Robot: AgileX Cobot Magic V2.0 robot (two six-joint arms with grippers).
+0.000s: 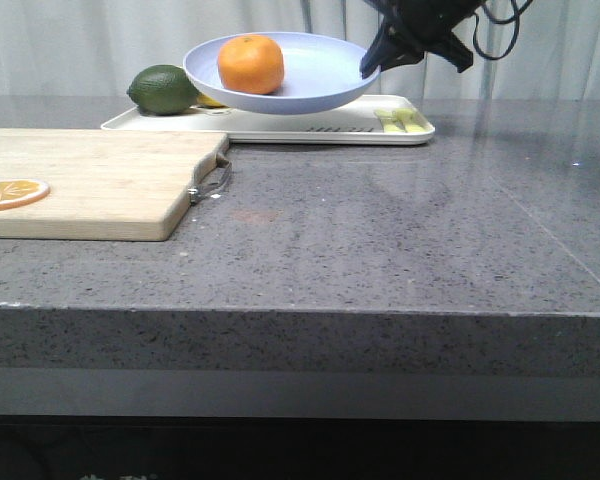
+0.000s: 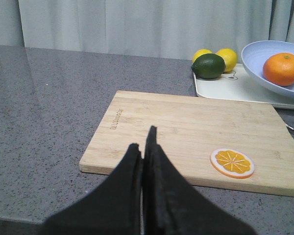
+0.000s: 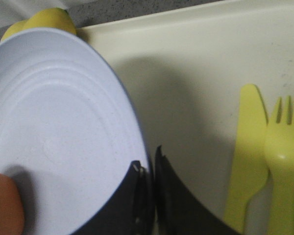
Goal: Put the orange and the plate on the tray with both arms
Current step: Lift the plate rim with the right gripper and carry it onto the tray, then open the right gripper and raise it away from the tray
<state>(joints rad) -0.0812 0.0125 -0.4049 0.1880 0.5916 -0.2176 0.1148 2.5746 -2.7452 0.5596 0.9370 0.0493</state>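
Note:
The orange (image 1: 250,63) lies in the lavender-blue plate (image 1: 310,85), which hangs tilted just above the cream tray (image 1: 360,128) at the back of the counter. My right gripper (image 1: 372,62) is shut on the plate's right rim; in the right wrist view the gripper (image 3: 149,164) pinches the rim of the plate (image 3: 63,122), with the orange (image 3: 5,205) at the corner and the tray (image 3: 186,73) below. My left gripper (image 2: 143,142) is shut and empty over the near edge of the wooden board; the left wrist view shows the orange (image 2: 282,68), plate (image 2: 257,58) and tray (image 2: 225,85) far off.
A wooden cutting board (image 1: 90,180) with an orange slice (image 1: 10,192) lies at the left. A green avocado (image 1: 163,88) and yellow lemons (image 2: 226,58) sit at the tray's left end. A yellow plastic knife (image 3: 247,156) and fork (image 3: 284,152) lie on the tray's right end.

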